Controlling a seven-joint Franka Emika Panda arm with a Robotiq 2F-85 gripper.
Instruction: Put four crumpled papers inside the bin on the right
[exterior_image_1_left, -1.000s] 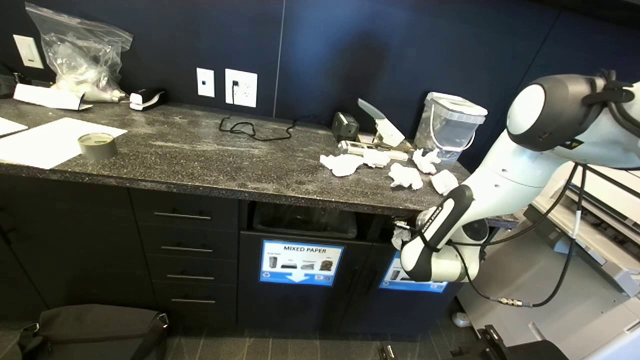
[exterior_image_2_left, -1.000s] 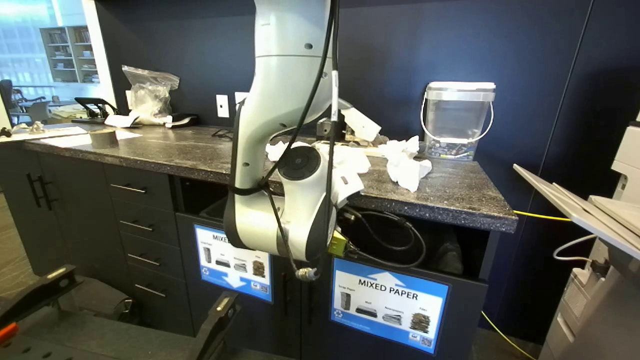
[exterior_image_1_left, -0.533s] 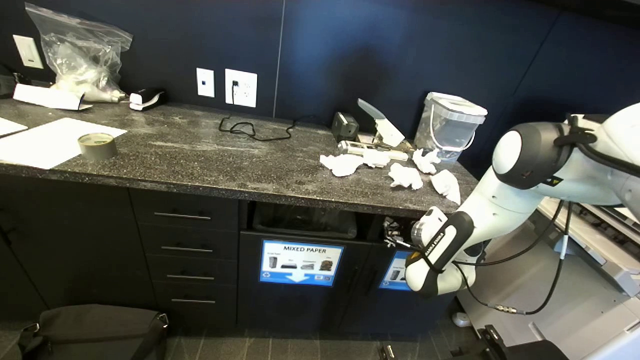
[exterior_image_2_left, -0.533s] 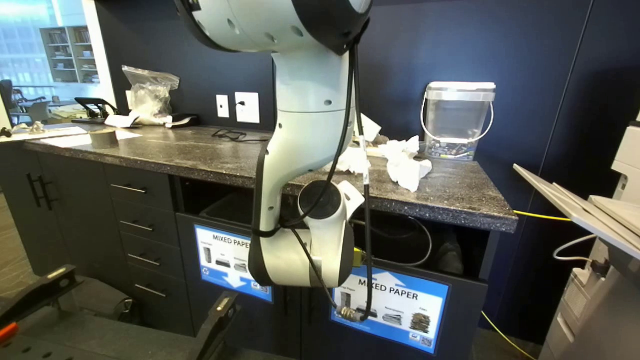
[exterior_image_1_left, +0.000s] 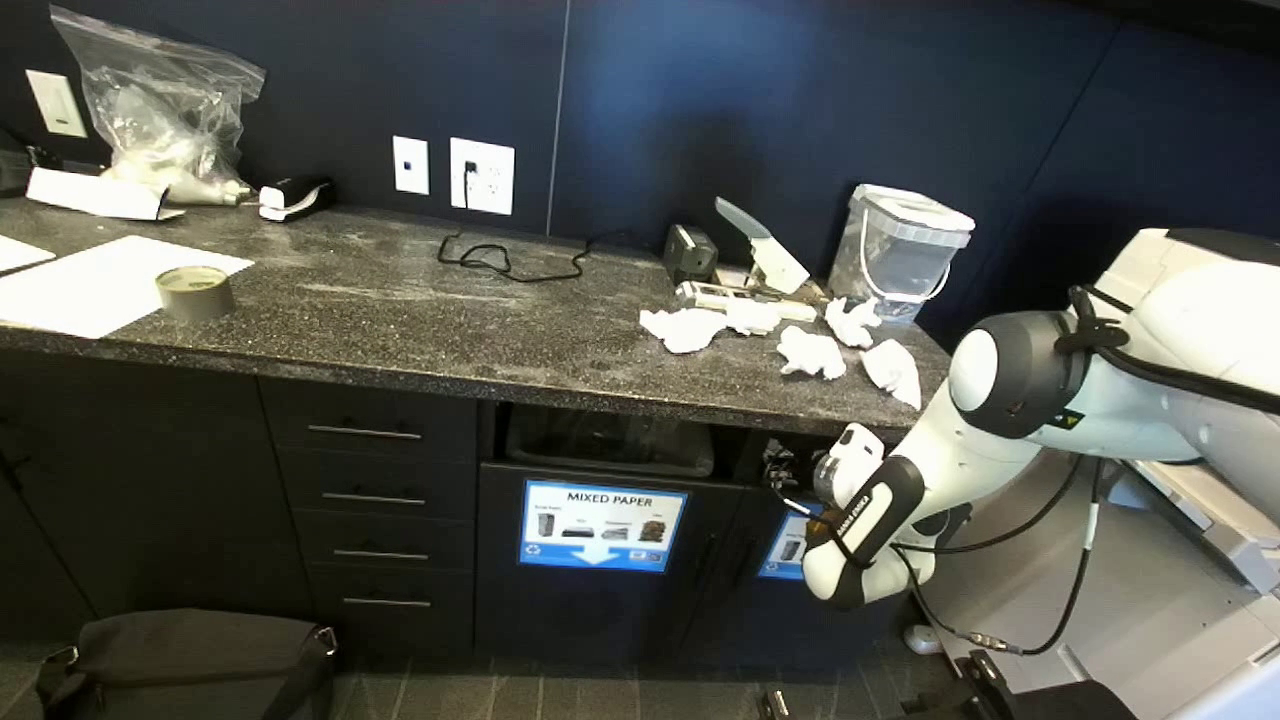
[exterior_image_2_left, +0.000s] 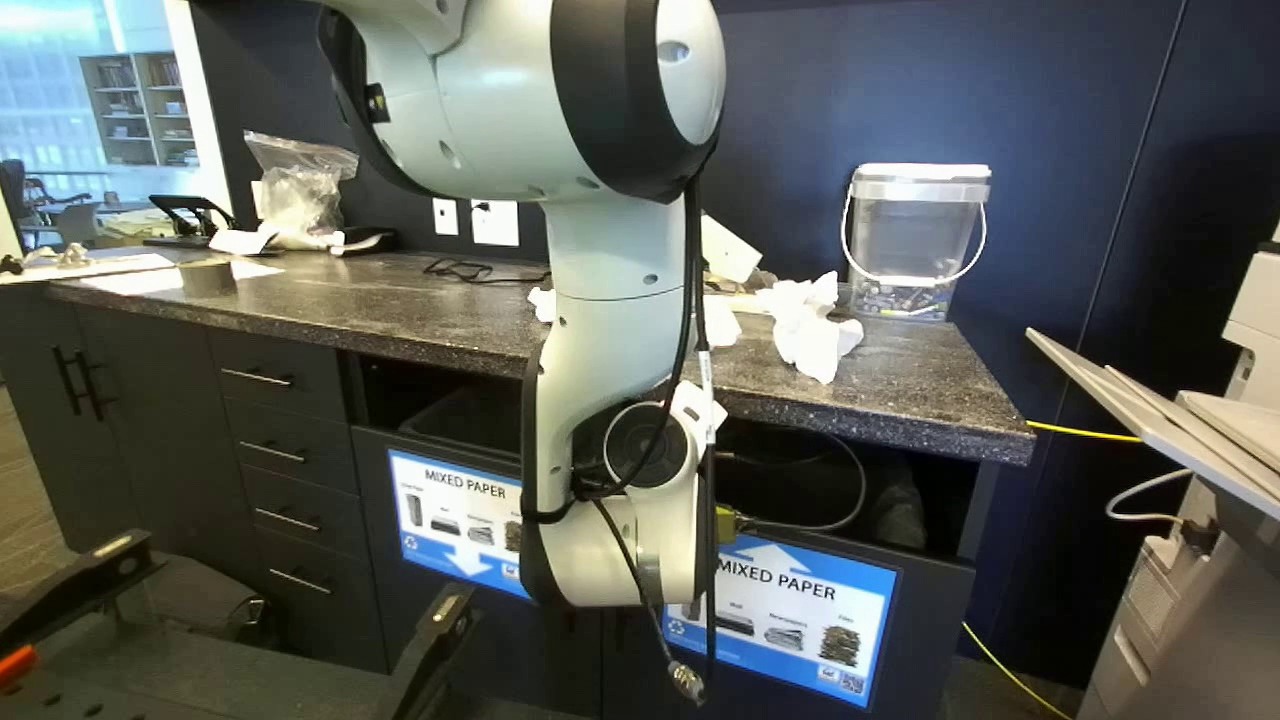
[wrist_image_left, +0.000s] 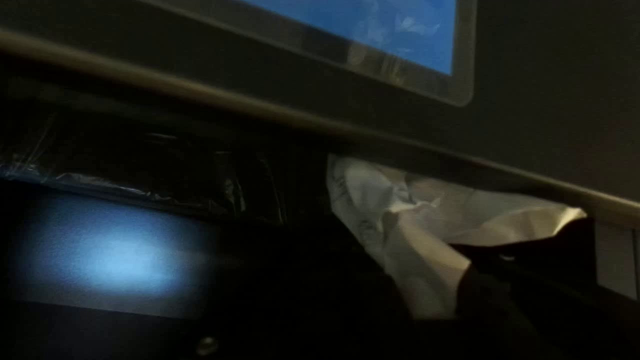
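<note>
Robot arm (exterior_image_1_left: 968, 450) mostly white, smooth, fat, rounded. Wide black bands (exterior_image_2_left: 605, 90) at big joints. Round white cap (exterior_image_1_left: 973, 370) set in dark ring (exterior_image_1_left: 1042, 375). Dark round disc (exterior_image_2_left: 646, 445) lower down. Little dark round dots (exterior_image_2_left: 650, 280), too. Black strip (exterior_image_1_left: 853, 515) with tiny white letters. Black sticker (exterior_image_1_left: 1068, 419) with yellow triangle. Long black cables (exterior_image_2_left: 709, 545), white tag (exterior_image_2_left: 706, 380) round one, silver plug (exterior_image_2_left: 686, 681) on end. Black strap (exterior_image_1_left: 1090, 334). Claw (exterior_image_1_left: 775, 466) dark, too small to see well.

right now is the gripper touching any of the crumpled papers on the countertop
Apart: in an exterior view, the countertop front edge shows between the gripper and those crumpled papers.
</note>
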